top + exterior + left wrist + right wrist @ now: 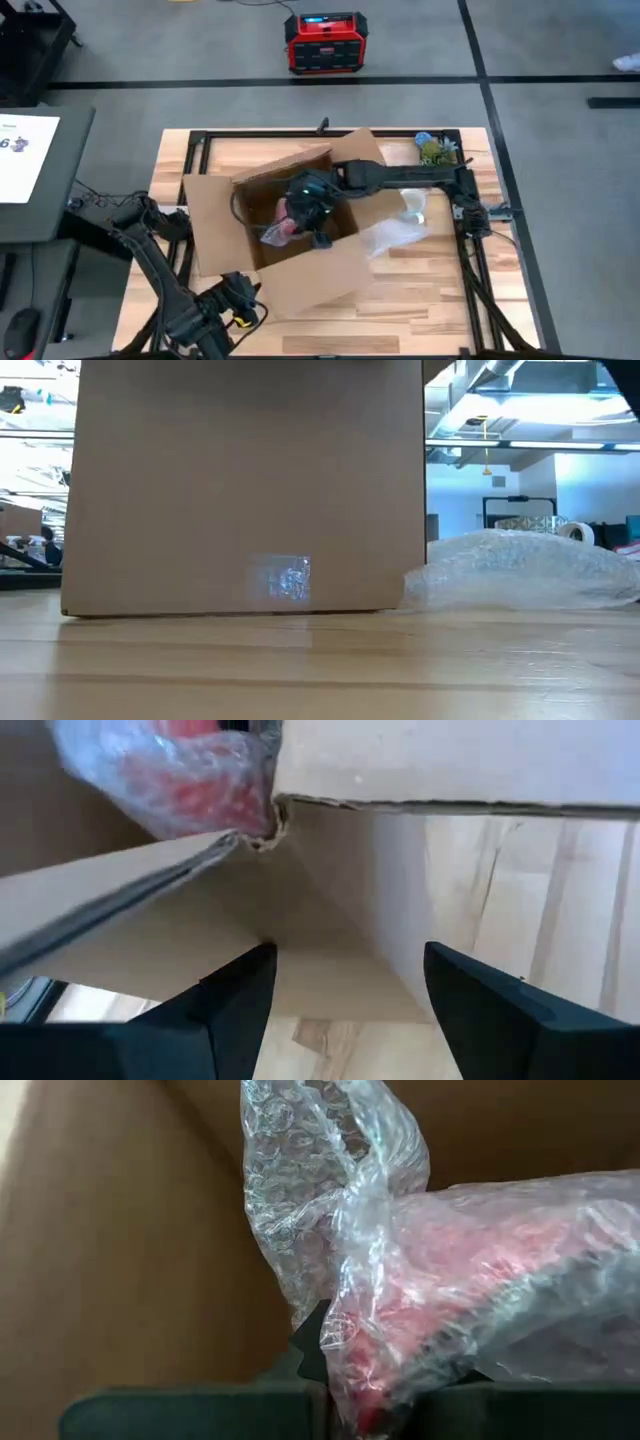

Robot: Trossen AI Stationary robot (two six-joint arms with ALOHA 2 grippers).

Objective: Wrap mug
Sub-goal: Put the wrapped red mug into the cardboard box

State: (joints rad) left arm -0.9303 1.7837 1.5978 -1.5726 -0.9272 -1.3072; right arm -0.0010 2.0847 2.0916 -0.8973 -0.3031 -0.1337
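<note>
Bubble-wrapped red mug (450,1310) hangs inside the cardboard box (300,270) on the desk (440,290), clenched in the right gripper (305,215). Left gripper (345,1010), jaws released, faces the box's outer corner.

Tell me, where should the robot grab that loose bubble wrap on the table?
Probably by its raised middle, coming straight down from above. The bubble wrap lies as a low, puffy heap on the table right of the box, so its top should bunch easily between the fingers.
</note>
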